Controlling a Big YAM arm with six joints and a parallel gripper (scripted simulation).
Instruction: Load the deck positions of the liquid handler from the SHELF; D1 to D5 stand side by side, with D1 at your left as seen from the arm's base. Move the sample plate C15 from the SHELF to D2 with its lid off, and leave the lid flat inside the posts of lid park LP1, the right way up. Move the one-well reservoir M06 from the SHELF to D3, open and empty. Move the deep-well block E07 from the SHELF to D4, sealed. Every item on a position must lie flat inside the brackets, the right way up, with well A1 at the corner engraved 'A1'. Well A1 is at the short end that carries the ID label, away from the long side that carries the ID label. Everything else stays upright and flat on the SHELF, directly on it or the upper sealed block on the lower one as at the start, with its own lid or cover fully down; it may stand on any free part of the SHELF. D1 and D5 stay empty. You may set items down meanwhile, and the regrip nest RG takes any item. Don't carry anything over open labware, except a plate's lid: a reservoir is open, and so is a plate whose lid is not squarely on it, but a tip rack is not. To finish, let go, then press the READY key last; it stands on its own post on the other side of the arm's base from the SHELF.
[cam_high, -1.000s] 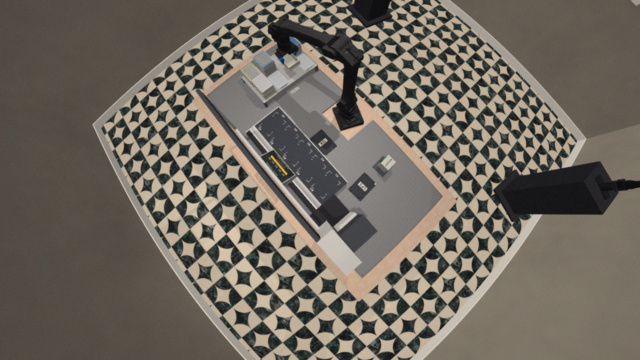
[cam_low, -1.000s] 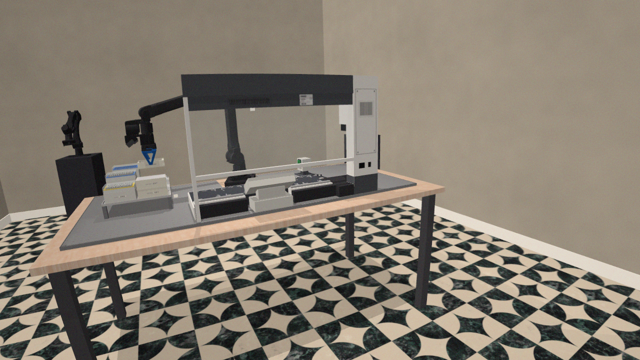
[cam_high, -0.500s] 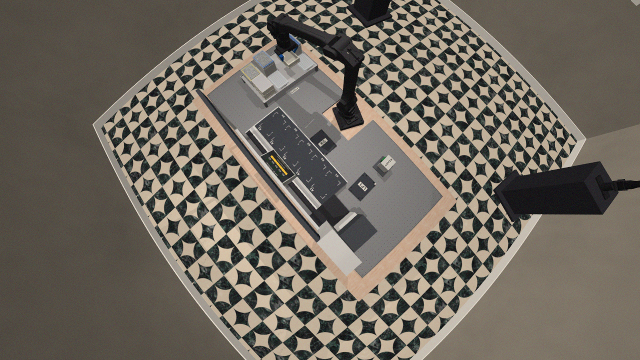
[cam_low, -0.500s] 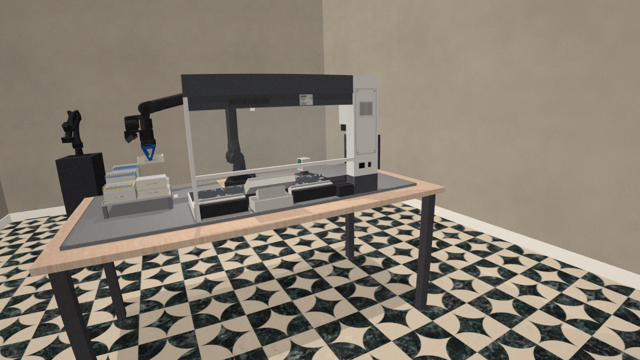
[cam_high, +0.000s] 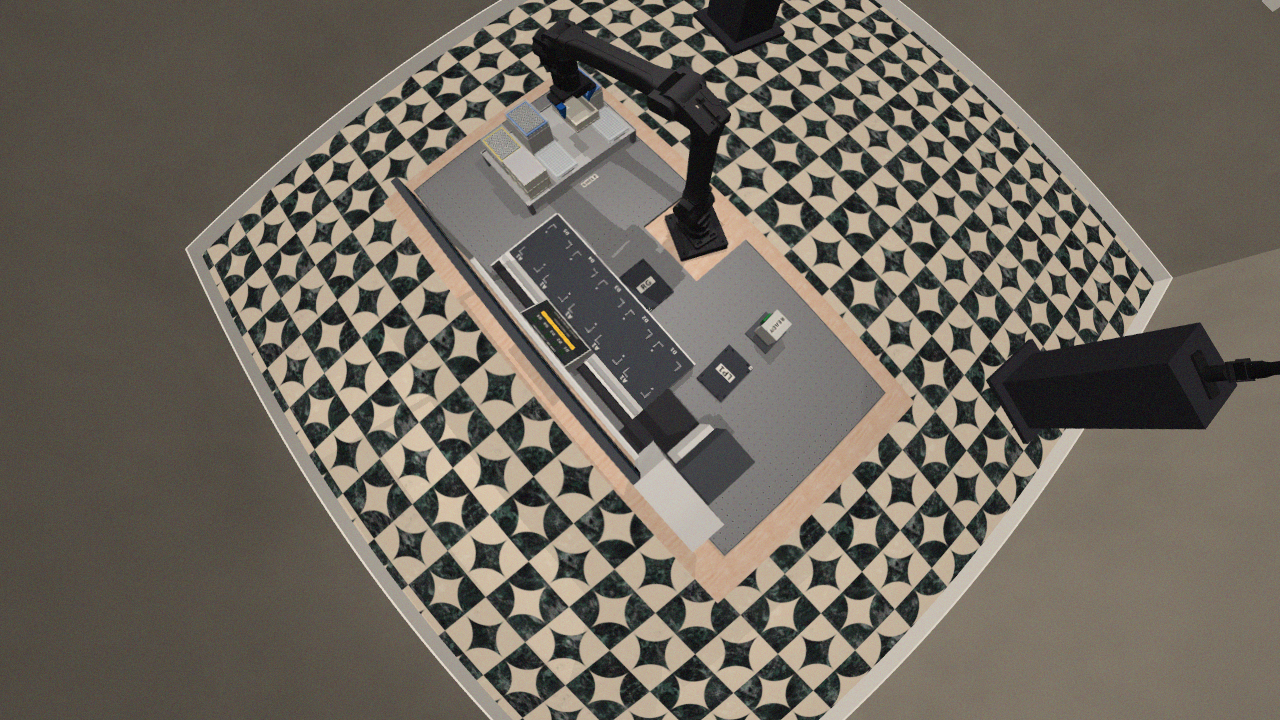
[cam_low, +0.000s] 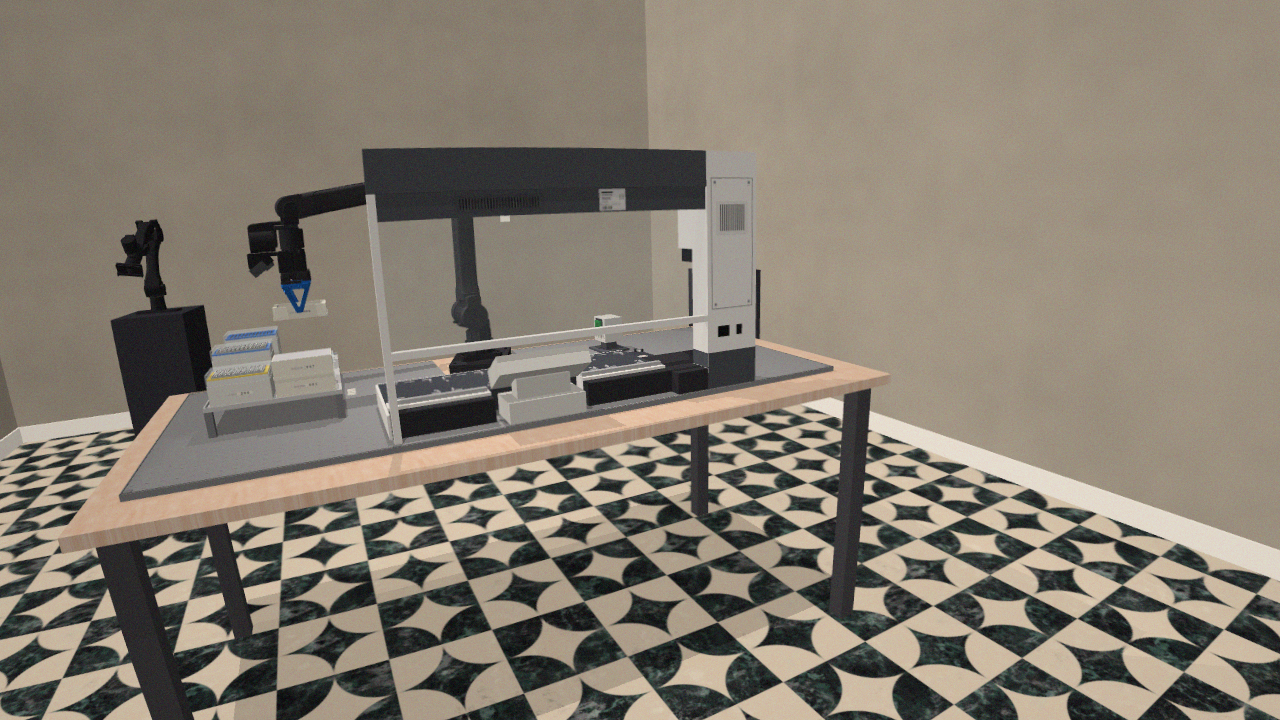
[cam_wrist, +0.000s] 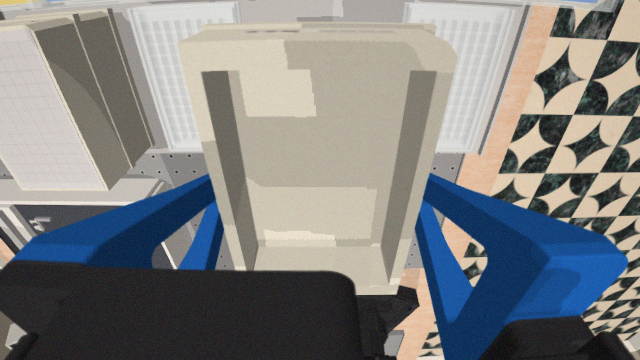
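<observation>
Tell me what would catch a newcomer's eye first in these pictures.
Probably the blue-fingered gripper, clamped on an open cream reservoir and holding it in the air above the shelf at the table's end. Next, the big dark-roofed liquid handler spanning mid-table over its bare deck.

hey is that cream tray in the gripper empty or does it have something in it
Empty. The wrist view looks straight into the open reservoir held between the blue fingers: only its bare cream floor and walls show.
</observation>
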